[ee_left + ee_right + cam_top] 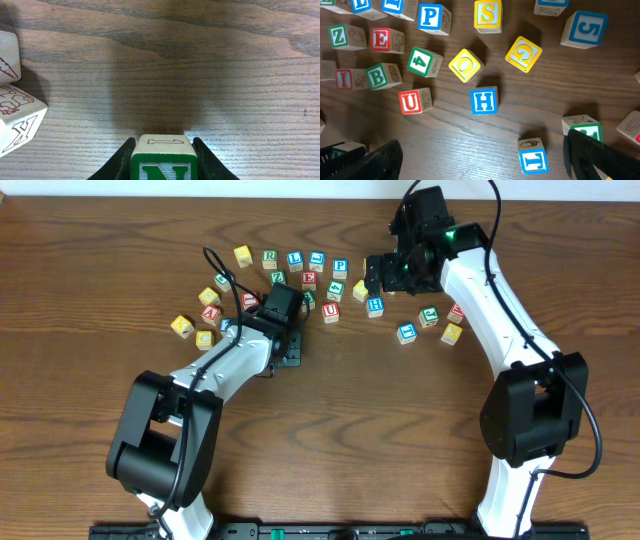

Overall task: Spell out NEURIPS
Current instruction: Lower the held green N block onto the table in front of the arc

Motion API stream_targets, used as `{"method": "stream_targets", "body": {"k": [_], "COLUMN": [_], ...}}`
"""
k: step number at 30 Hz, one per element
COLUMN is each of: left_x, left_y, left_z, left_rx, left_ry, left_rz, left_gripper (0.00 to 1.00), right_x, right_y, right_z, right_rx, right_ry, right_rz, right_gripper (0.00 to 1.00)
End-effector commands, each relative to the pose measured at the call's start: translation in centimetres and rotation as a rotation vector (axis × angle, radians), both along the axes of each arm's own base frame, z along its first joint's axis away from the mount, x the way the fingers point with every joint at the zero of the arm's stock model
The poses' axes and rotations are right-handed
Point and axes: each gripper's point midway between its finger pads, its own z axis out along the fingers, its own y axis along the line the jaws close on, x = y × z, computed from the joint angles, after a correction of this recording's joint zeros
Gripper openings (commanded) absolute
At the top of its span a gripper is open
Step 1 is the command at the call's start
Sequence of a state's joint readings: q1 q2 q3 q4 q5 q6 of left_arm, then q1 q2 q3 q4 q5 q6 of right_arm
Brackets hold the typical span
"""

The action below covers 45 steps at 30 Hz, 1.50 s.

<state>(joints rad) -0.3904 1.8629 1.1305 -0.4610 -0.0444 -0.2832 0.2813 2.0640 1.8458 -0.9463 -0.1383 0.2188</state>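
My left gripper [164,167] is shut on the green N cube [164,159], low over bare wood; from overhead this gripper [291,352] sits below the cube cluster. My right gripper [485,162] hangs open above the cluster, nothing between its fingers [380,160]. Under it lie the red U [411,101], red E [381,39], blue P [430,17], yellow S [487,14] and red I [342,79]. The green R [270,258] lies in the back row of the overhead view.
Other cubes are scattered around: blue H [484,100], green B [379,76], Z [340,36], green 4 [422,61], two yellow cubes [466,65], blue 5 [585,29]. Two pale cubes [15,117] lie left of my left gripper. Yellow cubes [181,326] lie at far left.
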Motion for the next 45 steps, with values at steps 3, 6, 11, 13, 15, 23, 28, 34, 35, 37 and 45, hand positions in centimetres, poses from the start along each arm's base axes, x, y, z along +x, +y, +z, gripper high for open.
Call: {"method": "stream_targets", "body": {"k": [3, 6, 11, 13, 15, 23, 28, 34, 35, 37, 45], "left_x": [-0.1, 0.0, -0.1, -0.1, -0.1, -0.1, -0.2, -0.1, -0.2, -0.3, -0.3], "left_y": [1.7, 2.1, 1.7, 1.6, 1.7, 1.6, 1.7, 1.4, 1.1, 0.7, 0.8], "left_z": [-0.9, -0.9, -0.9, -0.9, -0.9, -1.4, -2.5, -2.5, -2.5, -2.5, -2.5], "left_rx": [0.032, 0.032, 0.008, 0.005, 0.005, 0.008, 0.014, 0.006, -0.008, -0.020, -0.019], "left_ry": [0.017, 0.017, 0.026, 0.027, 0.027, 0.032, 0.051, 0.052, 0.055, 0.059, 0.059], "left_rz": [0.020, 0.032, 0.024, 0.024, 0.024, 0.021, 0.021, -0.001, -0.025, -0.048, -0.046], "left_gripper": [0.27, 0.27, 0.27, 0.27, 0.27, 0.27, 0.27, 0.23, 0.23, 0.23, 0.33], "right_x": [0.0, 0.0, 0.0, 0.0, 0.0, 0.0, 0.0, 0.0, 0.0, 0.0, 0.0], "right_y": [0.4, 0.4, 0.4, 0.4, 0.4, 0.4, 0.4, 0.4, 0.4, 0.4, 0.4], "right_z": [0.1, 0.1, 0.1, 0.1, 0.1, 0.1, 0.1, 0.1, 0.1, 0.1, 0.1], "right_rx": [-0.004, -0.004, -0.004, -0.004, -0.004, -0.004, -0.004, -0.004, -0.004, -0.004, -0.004], "right_ry": [-0.006, -0.006, -0.006, -0.006, -0.006, -0.006, -0.006, -0.006, -0.006, -0.006, -0.006], "right_rz": [0.009, 0.009, 0.009, 0.009, 0.009, 0.009, 0.009, 0.009, 0.009, 0.009, 0.009], "right_gripper": [0.99, 0.99, 0.99, 0.99, 0.99, 0.99, 0.99, 0.99, 0.99, 0.99, 0.99]}}
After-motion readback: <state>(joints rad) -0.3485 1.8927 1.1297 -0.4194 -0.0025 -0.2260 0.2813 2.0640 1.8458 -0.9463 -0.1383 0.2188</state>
